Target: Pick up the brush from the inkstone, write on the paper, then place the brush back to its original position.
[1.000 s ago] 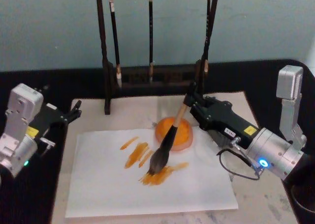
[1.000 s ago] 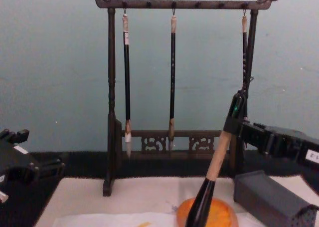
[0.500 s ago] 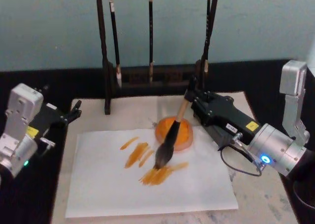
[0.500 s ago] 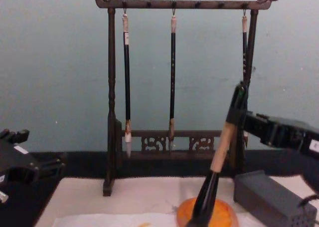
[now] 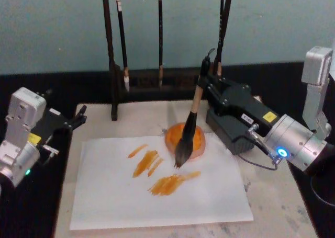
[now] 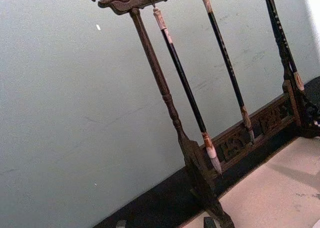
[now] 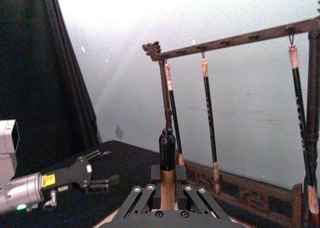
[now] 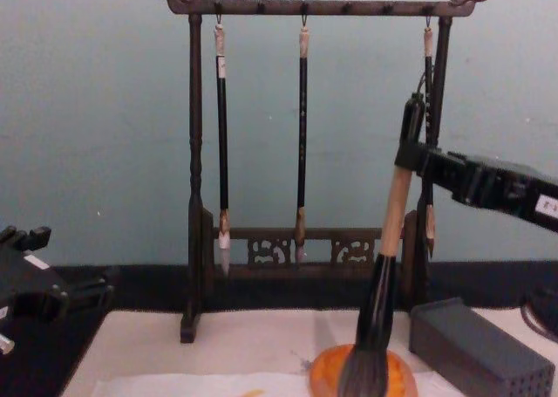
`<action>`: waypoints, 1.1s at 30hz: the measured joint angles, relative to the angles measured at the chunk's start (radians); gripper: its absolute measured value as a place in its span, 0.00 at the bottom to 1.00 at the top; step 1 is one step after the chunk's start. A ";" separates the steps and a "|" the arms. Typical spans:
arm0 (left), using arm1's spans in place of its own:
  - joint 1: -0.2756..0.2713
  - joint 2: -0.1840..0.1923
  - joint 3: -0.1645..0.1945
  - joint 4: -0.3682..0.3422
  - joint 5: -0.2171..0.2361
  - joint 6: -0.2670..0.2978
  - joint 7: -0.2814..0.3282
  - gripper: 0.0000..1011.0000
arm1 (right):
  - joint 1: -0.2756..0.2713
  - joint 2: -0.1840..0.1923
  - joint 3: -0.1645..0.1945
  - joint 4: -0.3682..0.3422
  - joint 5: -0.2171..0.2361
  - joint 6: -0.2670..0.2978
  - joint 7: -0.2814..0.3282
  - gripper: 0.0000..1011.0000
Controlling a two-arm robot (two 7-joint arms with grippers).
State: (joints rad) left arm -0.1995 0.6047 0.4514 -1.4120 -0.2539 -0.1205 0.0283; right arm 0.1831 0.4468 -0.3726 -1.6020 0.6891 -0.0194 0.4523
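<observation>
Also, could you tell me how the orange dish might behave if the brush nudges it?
The dish looks small and shallow, so it probably slides rather than tips. The brush, held nearly upright in the right hand, has bushy bristles that should bend first.

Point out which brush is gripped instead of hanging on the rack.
The large brush with the tan handle and dark bristles: the right gripper clamps its upper handle. The three thin black brushes hang from the rack.

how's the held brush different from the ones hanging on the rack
The brush is thick, tan-handled, bushy; the hanging brushes are thin, black-shafted, small-tipped. The brush sits tilted in the right gripper; the hanging brushes dangle straight from the rack. All point bristles down.
</observation>
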 joint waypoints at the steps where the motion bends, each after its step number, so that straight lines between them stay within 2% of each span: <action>1: 0.000 0.000 0.000 0.000 0.000 0.000 0.000 0.99 | 0.002 -0.001 0.001 0.001 0.000 -0.001 0.000 0.18; 20: 0.000 0.000 0.000 0.000 0.000 0.000 0.000 0.99 | 0.059 -0.035 0.036 0.066 -0.013 -0.032 -0.013 0.18; 33: 0.000 0.000 0.000 0.000 0.000 0.000 0.000 0.99 | 0.074 -0.064 0.051 0.103 -0.011 -0.046 -0.015 0.18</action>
State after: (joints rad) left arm -0.1995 0.6047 0.4514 -1.4120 -0.2539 -0.1205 0.0283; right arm 0.2567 0.3824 -0.3221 -1.4987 0.6779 -0.0650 0.4374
